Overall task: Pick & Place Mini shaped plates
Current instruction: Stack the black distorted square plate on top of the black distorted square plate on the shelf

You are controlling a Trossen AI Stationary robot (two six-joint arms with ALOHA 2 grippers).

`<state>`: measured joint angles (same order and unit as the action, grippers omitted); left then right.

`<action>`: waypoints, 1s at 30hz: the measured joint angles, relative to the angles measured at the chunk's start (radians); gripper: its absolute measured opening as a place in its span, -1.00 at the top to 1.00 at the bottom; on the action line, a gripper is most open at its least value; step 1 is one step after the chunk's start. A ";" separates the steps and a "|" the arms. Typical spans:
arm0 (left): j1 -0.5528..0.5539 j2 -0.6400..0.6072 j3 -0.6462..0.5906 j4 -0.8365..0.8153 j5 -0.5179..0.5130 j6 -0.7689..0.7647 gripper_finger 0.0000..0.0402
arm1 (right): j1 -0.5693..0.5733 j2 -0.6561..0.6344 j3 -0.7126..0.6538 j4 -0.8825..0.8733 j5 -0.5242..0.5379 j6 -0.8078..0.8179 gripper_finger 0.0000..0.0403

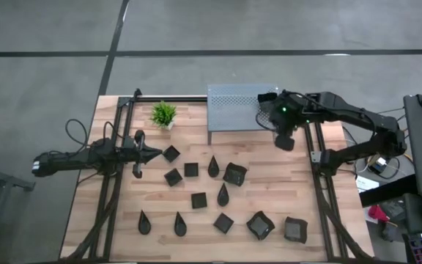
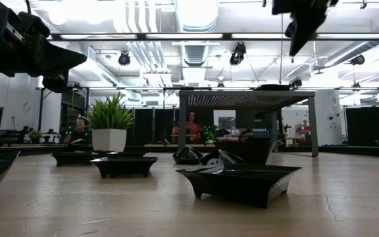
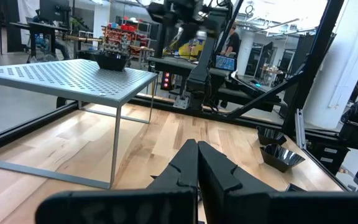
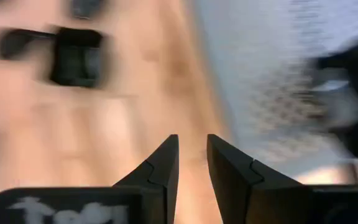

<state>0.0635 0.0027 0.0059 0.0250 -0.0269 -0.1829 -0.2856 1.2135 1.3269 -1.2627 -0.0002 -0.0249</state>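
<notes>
Several small black plates lie flat on the wooden table: squares such as one (image 1: 171, 153), teardrops such as one (image 1: 213, 167), and deeper squares (image 1: 260, 224). One more black plate (image 3: 112, 60) sits on the grey perforated shelf (image 1: 240, 106), near its right far corner (image 1: 267, 97). My left gripper (image 1: 152, 154) is shut and empty, held above the table just left of the nearest square plate. My right gripper (image 1: 284, 138) hovers at the shelf's right end, open by a narrow gap (image 4: 191, 146) and holding nothing. The low view shows it high above the shelf (image 2: 303, 29).
A small green potted plant (image 1: 163, 114) stands left of the shelf near the table's far edge. Black frame rails (image 1: 116, 183) run along both sides of the table. Bare wood lies between the shelf and the plates. People show in the room beyond (image 2: 193, 125).
</notes>
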 joint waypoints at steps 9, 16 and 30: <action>0.000 0.000 0.000 0.000 0.000 0.000 0.97 | 0.274 -0.002 -0.014 -0.004 -0.201 0.268 0.61; 0.000 0.000 0.000 0.000 0.000 0.000 0.97 | 0.536 -0.002 -0.023 0.020 -0.179 0.528 0.40; -0.001 0.000 0.000 0.000 0.000 0.000 0.97 | 1.030 0.188 -0.029 0.125 -0.052 0.941 0.05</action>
<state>0.0624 0.0028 0.0059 0.0247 -0.0269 -0.1829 0.7440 1.4018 1.2984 -1.1377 -0.0525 0.9157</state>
